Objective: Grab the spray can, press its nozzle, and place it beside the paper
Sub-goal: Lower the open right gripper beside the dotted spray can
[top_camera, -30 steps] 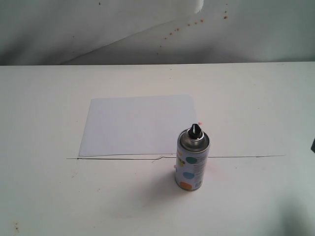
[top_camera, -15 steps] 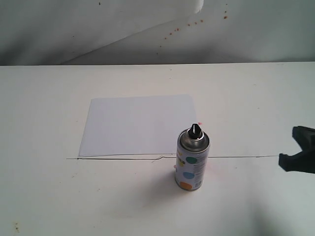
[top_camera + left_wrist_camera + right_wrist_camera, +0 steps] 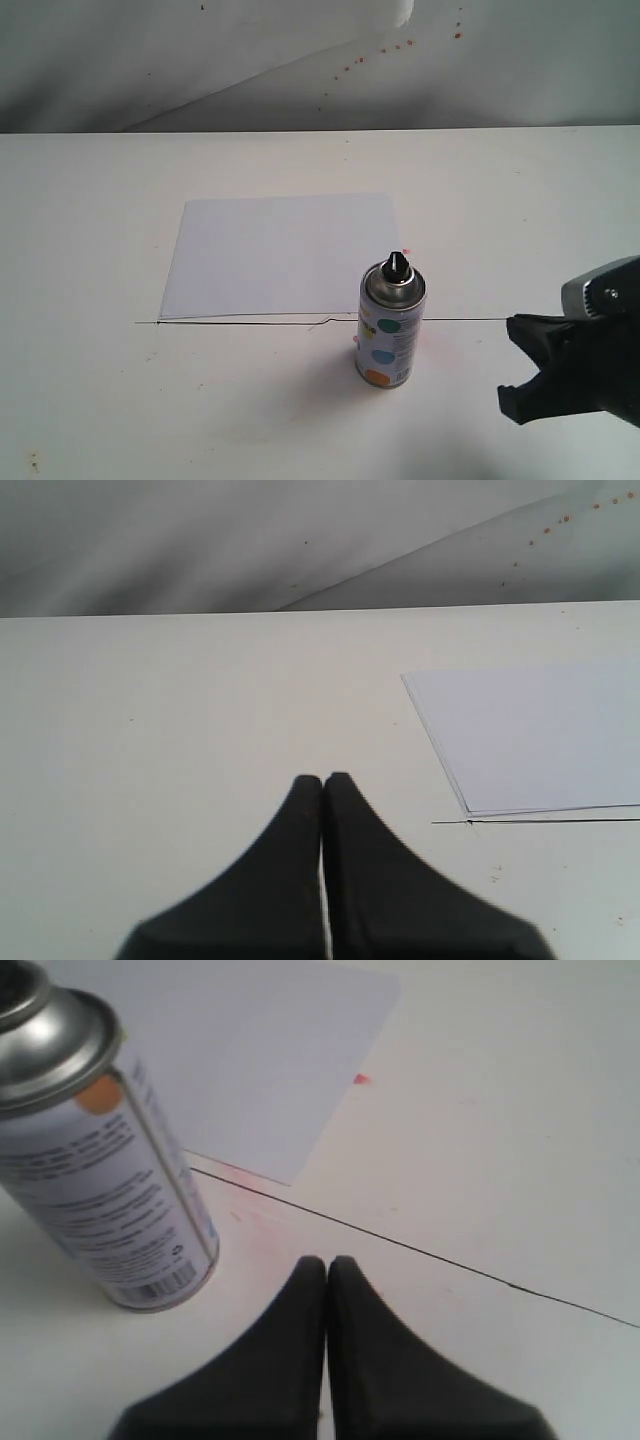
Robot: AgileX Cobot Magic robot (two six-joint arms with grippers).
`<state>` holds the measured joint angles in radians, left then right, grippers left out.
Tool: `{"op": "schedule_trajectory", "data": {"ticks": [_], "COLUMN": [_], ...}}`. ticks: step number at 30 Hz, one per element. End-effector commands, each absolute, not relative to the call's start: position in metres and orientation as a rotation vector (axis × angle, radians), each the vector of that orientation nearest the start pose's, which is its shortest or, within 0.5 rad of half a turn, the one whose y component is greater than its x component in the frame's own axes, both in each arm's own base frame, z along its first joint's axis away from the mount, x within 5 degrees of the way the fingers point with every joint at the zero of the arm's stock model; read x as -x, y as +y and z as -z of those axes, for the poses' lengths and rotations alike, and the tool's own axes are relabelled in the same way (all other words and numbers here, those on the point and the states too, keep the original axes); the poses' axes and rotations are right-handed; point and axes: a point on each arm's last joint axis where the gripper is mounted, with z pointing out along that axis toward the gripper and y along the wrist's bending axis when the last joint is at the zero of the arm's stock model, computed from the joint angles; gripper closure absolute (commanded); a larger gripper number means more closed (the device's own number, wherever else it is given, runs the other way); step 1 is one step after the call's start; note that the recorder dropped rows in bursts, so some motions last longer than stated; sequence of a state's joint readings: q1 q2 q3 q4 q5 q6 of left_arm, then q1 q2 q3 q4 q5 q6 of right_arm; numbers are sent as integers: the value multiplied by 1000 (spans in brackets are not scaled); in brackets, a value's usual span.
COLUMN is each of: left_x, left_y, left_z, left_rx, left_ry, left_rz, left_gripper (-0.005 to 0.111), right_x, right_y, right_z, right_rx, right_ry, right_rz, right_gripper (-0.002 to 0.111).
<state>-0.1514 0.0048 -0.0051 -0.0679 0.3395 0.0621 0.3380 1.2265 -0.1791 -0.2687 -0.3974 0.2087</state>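
Note:
The spray can (image 3: 391, 335) stands upright on the white table, just in front of the paper's near right corner, its black nozzle (image 3: 397, 265) on top. The white paper (image 3: 280, 250) lies flat behind and left of it. My right gripper (image 3: 512, 360) is low over the table to the right of the can, apart from it. In the right wrist view its tips (image 3: 327, 1260) are pressed together, empty, with the can (image 3: 100, 1170) close beside them and the paper (image 3: 250, 1060) beyond. My left gripper (image 3: 323, 778) is shut and empty, left of the paper (image 3: 540, 730).
A thin black line (image 3: 250, 321) crosses the table along the paper's near edge. A faint pink stain (image 3: 440, 345) marks the table right of the can. A wrinkled white backdrop (image 3: 200, 60) with orange-red spots (image 3: 385, 50) rises behind the table.
My right gripper has come in from the right edge of the exterior view and moved left and nearer toward the can. The can and the paper have not moved.

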Motion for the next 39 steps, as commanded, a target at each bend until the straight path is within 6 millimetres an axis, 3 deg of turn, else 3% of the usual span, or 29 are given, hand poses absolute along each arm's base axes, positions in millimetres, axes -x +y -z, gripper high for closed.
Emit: {"op": "schedule_trajectory", "data": {"ticks": [1,9,28,39], "left_x": [-53,-53,-53,-53], "left_y": [-10,-10,-10,-10], "left_z": [-184,-184,-184,-184], "left_rx": [-154,-154,-154,-154], "left_ry": [1803,1803,1803,1803], "left_rz": [134,134,134,134], "left_gripper": [107,107,107,107], "right_x": [-159,-147,-117,-113], "right_y": [79,100,130,130], "right_z": [-158,-158,-155,-151], "right_rx": [483,440,601,647], "right_ry": [2119,2151,2183,2221], "right_rz": [-355,-484,-624,-592], "right_gripper": [108,108,108,108]}}
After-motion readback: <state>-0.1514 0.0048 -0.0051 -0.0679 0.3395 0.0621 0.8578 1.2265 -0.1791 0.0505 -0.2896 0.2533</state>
